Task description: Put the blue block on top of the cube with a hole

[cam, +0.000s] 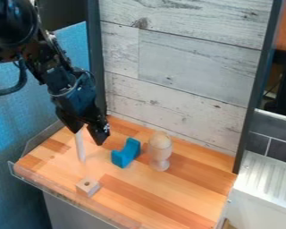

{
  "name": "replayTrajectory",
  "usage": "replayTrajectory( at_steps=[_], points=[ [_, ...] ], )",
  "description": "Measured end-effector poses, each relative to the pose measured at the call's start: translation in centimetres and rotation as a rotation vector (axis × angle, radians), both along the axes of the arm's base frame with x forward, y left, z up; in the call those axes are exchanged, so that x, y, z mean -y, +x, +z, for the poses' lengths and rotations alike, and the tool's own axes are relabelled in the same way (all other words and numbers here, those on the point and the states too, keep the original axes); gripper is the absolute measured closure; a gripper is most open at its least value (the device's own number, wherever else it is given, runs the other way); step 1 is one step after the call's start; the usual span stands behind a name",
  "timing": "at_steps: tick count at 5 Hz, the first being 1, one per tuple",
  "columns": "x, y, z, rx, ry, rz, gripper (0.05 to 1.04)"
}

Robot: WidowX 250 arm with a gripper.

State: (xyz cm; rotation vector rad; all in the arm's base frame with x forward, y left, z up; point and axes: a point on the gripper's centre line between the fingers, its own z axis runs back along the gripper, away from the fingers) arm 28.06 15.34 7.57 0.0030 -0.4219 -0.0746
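The black gripper hangs over the back left of the wooden surface, open, its two fingertips spread apart. To its right and lower in the view, the blue block, with a curved hollow in one side, rests on the surface, apart from the gripper. The small wooden cube with a hole sits near the front left edge, its round hole facing up and nothing on top. A pale, thin rod stands nearly upright just below the gripper's left finger; whether they touch, I cannot tell.
Right of the blue block stands a pale wooden cup shape with a rounded top. A clear low rim runs along the front left edge of the tabletop. A whitewashed plank wall rises behind, with a dark post on each side.
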Motion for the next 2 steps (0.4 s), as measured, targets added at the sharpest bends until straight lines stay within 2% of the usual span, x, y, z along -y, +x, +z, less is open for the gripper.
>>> replayTrajectory(
  at_steps=[1,2],
  points=[
    [0.1,-0.1,-1.0,-0.024,-0.015,0.004,0.082],
    [-0.1,0.4,-3.0,-0.066,0.001,0.024,0.082]
  ],
)
